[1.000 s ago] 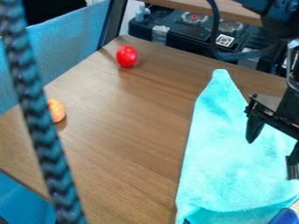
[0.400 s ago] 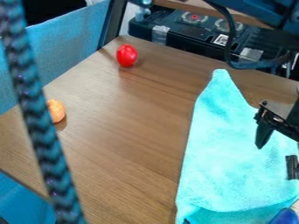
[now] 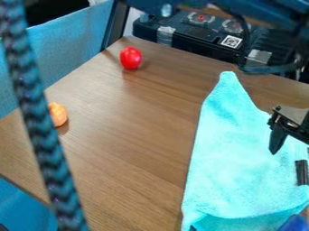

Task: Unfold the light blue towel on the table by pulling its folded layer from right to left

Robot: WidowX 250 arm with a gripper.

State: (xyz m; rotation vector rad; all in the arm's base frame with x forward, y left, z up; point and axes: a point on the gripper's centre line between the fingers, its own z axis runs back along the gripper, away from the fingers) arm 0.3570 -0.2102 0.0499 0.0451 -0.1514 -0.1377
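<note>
The black gripper [image 3: 281,137] has shifted slightly toward the view's right edge, over the turquoise cloth [image 3: 226,158], which lies unmoved on the table [image 3: 129,140], so handling it seems no further along, and the gripper is spread open.

Lab or wkshop, prob. robotics; exact type unclear. Robot arm [image 3: 265,11] over wood-grain tbl [image 3: 133,135]. Blk equip. case [image 3: 199,46] behind, w/ rnd red-ctr fittings [image 3: 201,18], clr tape [image 3: 164,35], sq. printed code [image 3: 231,41]. Braided cable [image 3: 43,131] in fgnd; blue fabric panel [image 3: 72,49], dk frame post [image 3: 114,25] at L of view.
</note>
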